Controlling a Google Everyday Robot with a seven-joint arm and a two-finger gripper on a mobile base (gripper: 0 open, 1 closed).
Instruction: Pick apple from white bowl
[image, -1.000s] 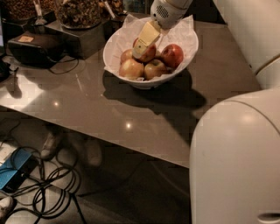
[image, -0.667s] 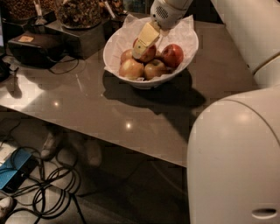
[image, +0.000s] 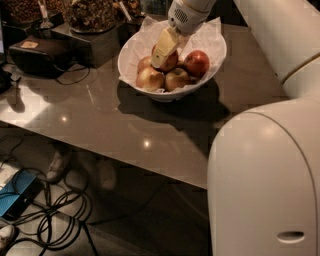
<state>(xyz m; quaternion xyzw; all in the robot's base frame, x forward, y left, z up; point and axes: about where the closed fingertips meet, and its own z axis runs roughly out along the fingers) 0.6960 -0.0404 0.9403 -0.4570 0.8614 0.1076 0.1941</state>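
Note:
The white bowl (image: 210, 42), lined with crinkled white paper, stands on the brown table and holds several apples. My gripper (image: 166, 54) reaches down into the bowl from above, its cream tip lying against a dark-red apple (image: 172, 62) in the middle, which it partly hides. No sticker shows on that apple. A brighter red apple (image: 198, 63) lies to its right. Yellow-pink apples (image: 150, 79) lie at the front of the bowl.
The table (image: 125, 125) runs to a front edge at lower left. A dark box with cables (image: 37, 54) and glass jars of snacks (image: 90, 15) stand at the back left. My white arm and body (image: 270, 165) fill the right side. Cables lie on the floor (image: 55, 215).
The gripper has sunk slightly lower into the bowl, onto the middle apple. The apples and the bowl have not moved.

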